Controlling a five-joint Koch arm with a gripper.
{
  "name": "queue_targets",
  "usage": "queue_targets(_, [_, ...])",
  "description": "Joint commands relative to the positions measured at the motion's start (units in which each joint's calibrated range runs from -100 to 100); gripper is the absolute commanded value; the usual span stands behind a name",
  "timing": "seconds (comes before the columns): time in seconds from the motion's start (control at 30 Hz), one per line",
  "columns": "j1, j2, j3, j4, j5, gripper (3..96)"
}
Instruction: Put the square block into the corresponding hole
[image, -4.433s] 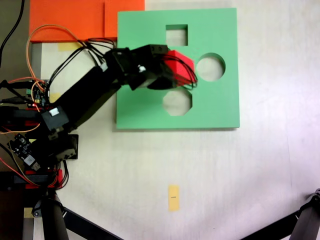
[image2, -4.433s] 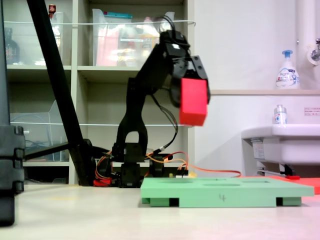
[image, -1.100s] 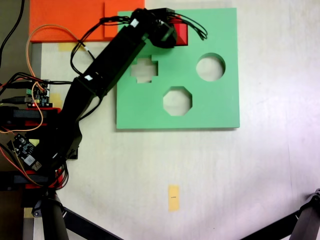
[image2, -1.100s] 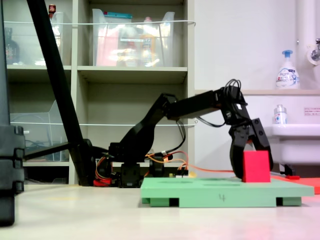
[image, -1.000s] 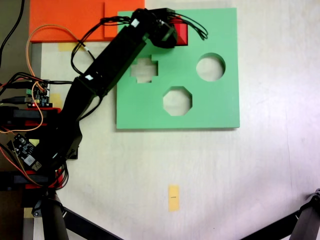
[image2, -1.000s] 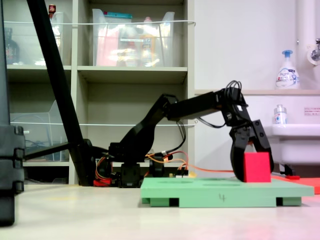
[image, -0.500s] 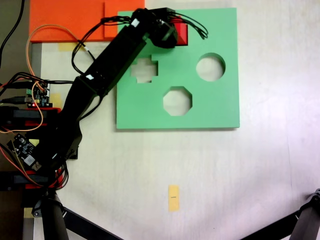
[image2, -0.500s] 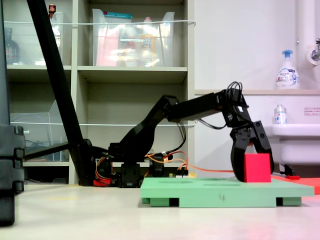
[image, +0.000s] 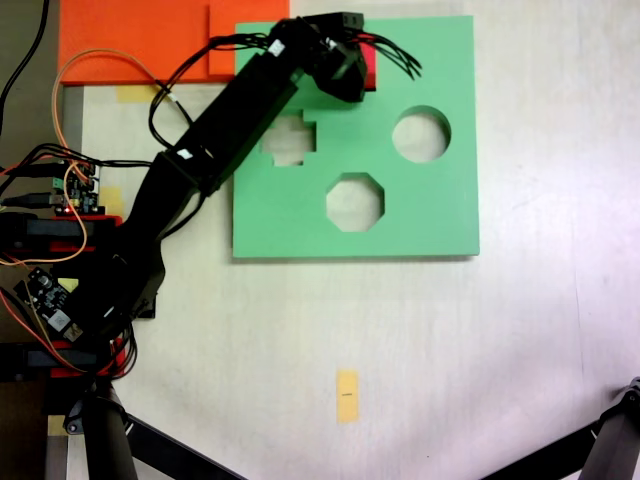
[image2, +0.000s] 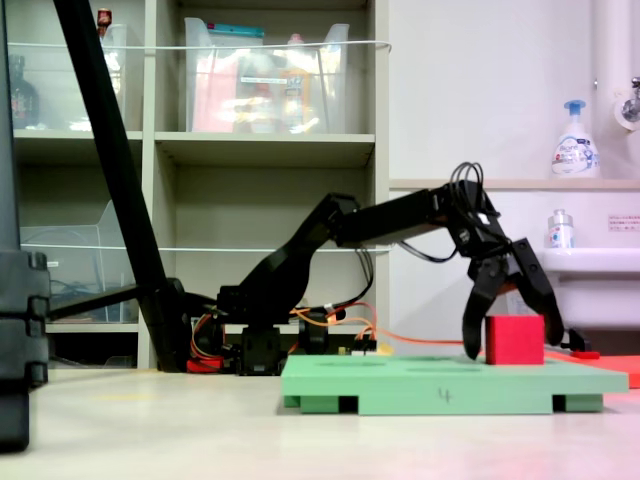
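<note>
Pale tabletop, shelves behind: block (image2: 514, 339) sits low in the board's (image: 420, 210) 12-o'clock square hole (image: 366, 70), gripper (image2: 510, 338) spread wide astride it; judgement: lift straight up, jaws clear of its sides.

You have the first exterior view hanging overhead, looking straight down, wide enough to take in the whole green foam board (image: 400, 210) and the arm's base. Your second exterior view sits low at tabletop height, near the board's (image2: 440, 385) edge, looking level across it toward the shelves (image2: 270, 150). Both exterior views share the board and the arm.
</note>
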Motion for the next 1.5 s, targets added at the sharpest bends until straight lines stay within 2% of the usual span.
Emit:
queue_targets(0.03, [0.1, 0.2, 1.1, 4.6, 1.6, 72.2])
queue_targets(0.17, [0.3, 0.0, 1.5, 5.4, 1.5, 95.2])
queue_targets(0.5, [-0.1, -13.4, 1.8, 1.2, -2.4, 95.5])
queue_targets(0.6, [-1.4, -27.7, 1.8, -3.9, -11.3, 95.1])
queue_targets(0.7, [-3.5, -43.3, 1.9, -5.2, -25.4, 95.1])
queue_targets(0.8, [-6.1, -58.6, 1.9, -6.5, -36.1, 94.0])
queue_targets(0.93, [-12.4, -75.9, 1.8, -3.8, -56.0, 72.2])
queue_targets(1.03, [-19.6, -81.7, 1.8, 7.1, -58.9, 64.0])
queue_targets(1.27, [-24.9, -86.7, -3.8, 8.0, -61.6, 64.0])
queue_targets(1.5, [-27.4, -119.2, -65.3, 38.2, -63.1, 63.8])
